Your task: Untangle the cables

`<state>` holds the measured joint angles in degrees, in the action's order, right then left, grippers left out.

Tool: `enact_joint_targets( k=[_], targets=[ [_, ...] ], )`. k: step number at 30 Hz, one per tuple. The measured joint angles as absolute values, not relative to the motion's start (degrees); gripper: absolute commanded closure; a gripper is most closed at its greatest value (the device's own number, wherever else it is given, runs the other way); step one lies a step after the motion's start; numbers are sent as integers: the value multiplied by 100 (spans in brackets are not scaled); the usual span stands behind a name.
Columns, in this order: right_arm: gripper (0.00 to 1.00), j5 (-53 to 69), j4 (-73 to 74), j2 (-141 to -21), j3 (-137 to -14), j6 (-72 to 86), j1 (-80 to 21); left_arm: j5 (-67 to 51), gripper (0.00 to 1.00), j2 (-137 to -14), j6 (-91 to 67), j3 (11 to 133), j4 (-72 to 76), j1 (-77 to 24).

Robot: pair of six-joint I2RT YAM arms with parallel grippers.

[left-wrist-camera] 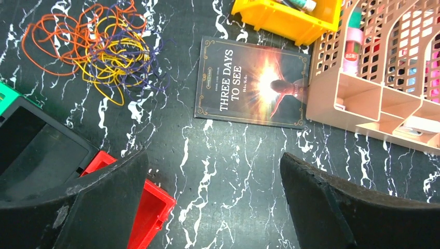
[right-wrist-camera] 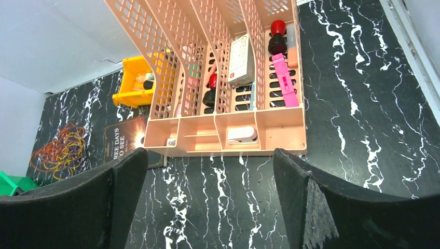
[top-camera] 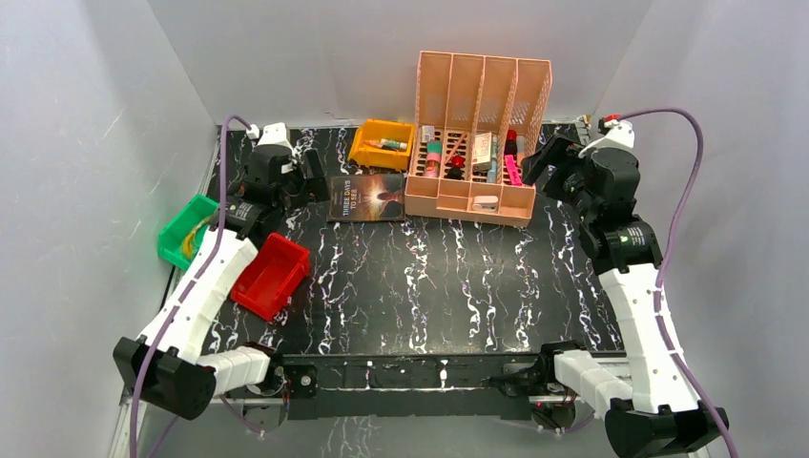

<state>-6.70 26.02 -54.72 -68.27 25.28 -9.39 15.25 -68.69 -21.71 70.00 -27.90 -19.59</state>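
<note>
The cables (left-wrist-camera: 98, 46) are a loose tangle of thin orange, yellow and dark purple wire loops lying on the black marbled table at the far left. They also show small in the right wrist view (right-wrist-camera: 62, 150). In the top view the left arm hides them. My left gripper (left-wrist-camera: 214, 171) is open and empty, held above the table to the near right of the tangle and apart from it. My right gripper (right-wrist-camera: 210, 176) is open and empty, held above the table in front of the peach organizer, far from the cables.
A dark book (left-wrist-camera: 251, 83) lies right of the cables. A yellow bin (left-wrist-camera: 288, 18) and a peach slotted organizer (left-wrist-camera: 384, 78) holding small items stand at the back. A red bin (left-wrist-camera: 148, 207) and a green bin (top-camera: 186, 229) sit at the left.
</note>
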Motion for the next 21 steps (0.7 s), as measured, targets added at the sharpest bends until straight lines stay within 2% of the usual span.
enact_joint_targets(
  k=[12,21],
  targets=[
    [2,-897,2556,-5262,-6823,2624,-937,1623,2,-6646,-1968,7013,-2790,-1957],
    [2,-353,2436,-5304,-6753,2563,-937,1739,2,-6768,-1925,7253,-2952,-1955]
  ],
)
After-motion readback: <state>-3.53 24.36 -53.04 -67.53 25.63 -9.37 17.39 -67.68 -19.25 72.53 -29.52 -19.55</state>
